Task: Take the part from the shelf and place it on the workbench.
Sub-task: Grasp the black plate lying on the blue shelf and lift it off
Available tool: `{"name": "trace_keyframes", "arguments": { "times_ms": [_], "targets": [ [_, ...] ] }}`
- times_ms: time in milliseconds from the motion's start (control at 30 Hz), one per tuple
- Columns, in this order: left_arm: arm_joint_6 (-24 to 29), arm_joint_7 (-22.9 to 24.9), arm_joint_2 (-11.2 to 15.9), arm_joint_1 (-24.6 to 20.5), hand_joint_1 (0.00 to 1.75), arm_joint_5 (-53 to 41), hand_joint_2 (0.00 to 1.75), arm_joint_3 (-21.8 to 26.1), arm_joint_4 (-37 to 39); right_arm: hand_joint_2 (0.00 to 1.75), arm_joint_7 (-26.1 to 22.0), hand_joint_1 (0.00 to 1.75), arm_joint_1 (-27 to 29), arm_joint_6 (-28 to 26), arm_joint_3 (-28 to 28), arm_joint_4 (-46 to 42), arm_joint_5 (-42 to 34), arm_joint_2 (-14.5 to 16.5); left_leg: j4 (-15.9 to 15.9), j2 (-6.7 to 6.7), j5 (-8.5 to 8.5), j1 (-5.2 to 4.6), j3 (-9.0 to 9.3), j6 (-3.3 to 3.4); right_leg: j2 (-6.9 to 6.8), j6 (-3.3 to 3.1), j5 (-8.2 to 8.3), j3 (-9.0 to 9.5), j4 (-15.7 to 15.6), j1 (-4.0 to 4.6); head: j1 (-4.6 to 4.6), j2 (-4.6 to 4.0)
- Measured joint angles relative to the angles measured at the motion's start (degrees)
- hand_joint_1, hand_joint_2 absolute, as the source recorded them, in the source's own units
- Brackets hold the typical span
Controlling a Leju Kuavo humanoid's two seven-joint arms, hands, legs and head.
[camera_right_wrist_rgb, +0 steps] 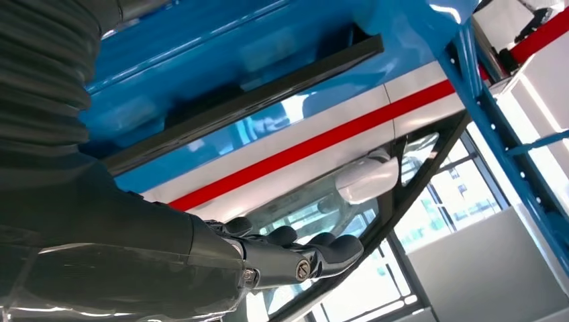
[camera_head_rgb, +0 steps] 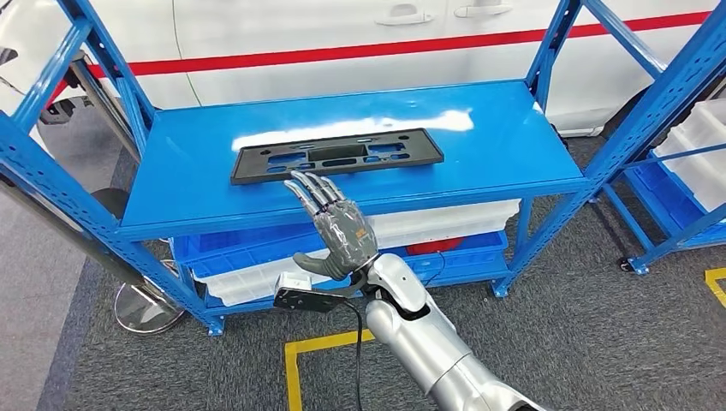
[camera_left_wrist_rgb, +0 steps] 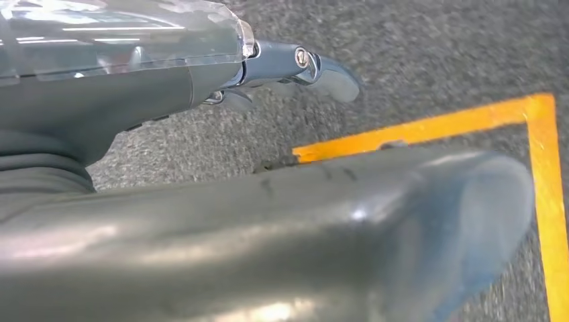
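Note:
The part (camera_head_rgb: pixel 338 155) is a flat black rectangular plate with several cutouts, lying on the blue shelf top (camera_head_rgb: pixel 496 141). My right hand (camera_head_rgb: pixel 336 224) reaches toward it from below with straight, spread fingers and holds nothing. Its fingertips (camera_head_rgb: pixel 301 182) are at the plate's near edge; I cannot tell whether they touch. In the right wrist view the plate's dark edge (camera_right_wrist_rgb: pixel 241 100) runs past that hand (camera_right_wrist_rgb: pixel 295 258). My left hand (camera_left_wrist_rgb: pixel 288 67) hangs over grey carpet, fingers extended, nothing in it.
White and blue bins (camera_head_rgb: pixel 445 227) fill the shelf's lower level. A white vehicle with a red stripe (camera_head_rgb: pixel 360 51) stands close behind. Another blue rack with white bins (camera_head_rgb: pixel 693 163) is on the right. Yellow tape (camera_head_rgb: pixel 295 360) marks the carpet.

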Motion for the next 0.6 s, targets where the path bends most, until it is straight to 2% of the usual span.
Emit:
{"name": "trace_keyframes", "arguments": {
  "times_ms": [67,133,167,200,233,300,333,367,433,500,533,600],
  "targets": [
    [0.21,-0.01,-0.03,0.00,0.00,0.22,0.00,0.08,0.00,1.75,0.14,0.00,-0.67,-0.07,0.04,1.16,-0.40,0.35,-0.51,0.05,0.05,0.18,0.39,0.83,-0.11,0.39,-2.04,-1.83,3.80,0.01,0.00,0.00],
    [0.29,-0.01,-0.01,0.00,0.00,0.38,0.00,0.15,0.00,1.75,0.53,0.00,-1.09,-0.02,0.08,2.58,-0.58,0.45,-0.53,0.08,-0.14,-0.06,0.57,1.35,-0.13,0.50,-4.90,-5.70,10.86,0.00,0.00,0.00],
    [0.31,0.00,-0.01,0.06,0.00,0.41,0.00,0.16,0.00,1.75,0.81,0.00,-1.14,0.06,0.08,3.36,-0.66,0.45,-0.49,0.05,-0.27,-0.18,0.69,1.44,-0.13,0.51,-5.51,-7.38,13.61,0.01,0.00,0.00],
    [0.31,0.00,-0.01,0.13,0.00,0.41,0.00,0.17,0.00,1.75,1.16,0.00,-1.15,0.12,0.09,4.05,-0.76,0.45,-0.45,0.01,-0.46,-0.27,0.89,1.49,-0.13,0.46,-5.02,-8.19,14.51,0.02,0.00,0.00],
    [0.29,0.00,-0.01,0.19,0.00,0.41,0.00,0.17,0.00,1.75,1.52,0.00,-1.23,0.16,0.10,4.63,-0.86,0.46,-0.41,-0.04,-0.68,-0.36,1.16,1.49,-0.14,0.33,-3.57,-7.98,13.41,0.06,0.00,0.00],
    [0.22,-0.01,-0.02,0.24,0.00,0.39,0.00,0.17,0.00,1.75,2.28,0.00,-1.59,0.15,0.11,5.56,-1.05,0.49,-0.33,-0.13,-1.29,-0.52,1.92,1.34,-0.15,-0.31,0.76,-5.08,6.54,0.25,0.00,0.00],
    [0.19,-0.02,-0.04,0.20,0.00,0.37,0.00,0.17,0.00,1.75,2.51,0.00,-1.84,0.13,0.10,5.94,-1.11,0.51,-0.22,-0.14,-1.63,-0.69,2.17,1.14,-0.18,-0.67,2.02,-3.54,3.15,0.42,0.00,0.00],
    [0.16,-0.03,-0.07,0.17,0.00,0.34,0.00,0.17,0.00,1.75,2.72,0.00,-2.03,0.09,0.09,6.30,-1.16,0.55,-0.18,-0.13,-1.92,-0.77,2.32,0.89,-0.21,-0.99,2.62,-2.45,0.79,0.59,0.00,0.00],
    [0.15,-0.03,-0.10,0.12,0.00,0.27,0.00,0.17,0.00,1.75,3.07,0.00,-2.22,-0.11,0.04,6.83,-1.14,0.60,-0.27,-0.06,-2.39,-0.82,2.47,0.25,-0.20,-1.48,2.01,-1.77,-0.48,0.87,0.00,0.00],
    [0.15,0.00,-0.05,0.03,0.00,0.12,0.00,0.17,0.00,1.75,3.49,0.00,-2.29,-0.52,-0.05,7.13,-1.03,0.69,-0.24,0.08,-2.90,-0.78,2.92,-0.36,-0.12,-1.96,1.63,-0.93,-1.02,0.62,0.00,0.00],
    [0.37,0.30,-0.03,-0.02,0.00,0.01,0.00,0.17,0.01,1.75,3.66,0.00,-2.36,-0.78,-0.09,7.22,-0.99,0.75,0.86,0.15,-3.35,-0.75,2.65,-0.70,-0.14,-2.24,1.39,-0.26,-1.37,0.42,-0.02,0.00],
    [1.40,1.67,0.03,0.14,0.00,-0.38,0.00,0.14,0.05,1.75,4.07,0.00,-2.33,-1.35,-0.20,7.29,-0.91,0.85,6.53,0.20,-5.06,-0.41,-0.20,-1.39,-0.21,-2.64,0.68,1.12,-1.75,0.15,-0.05,0.00]
  ]
}}
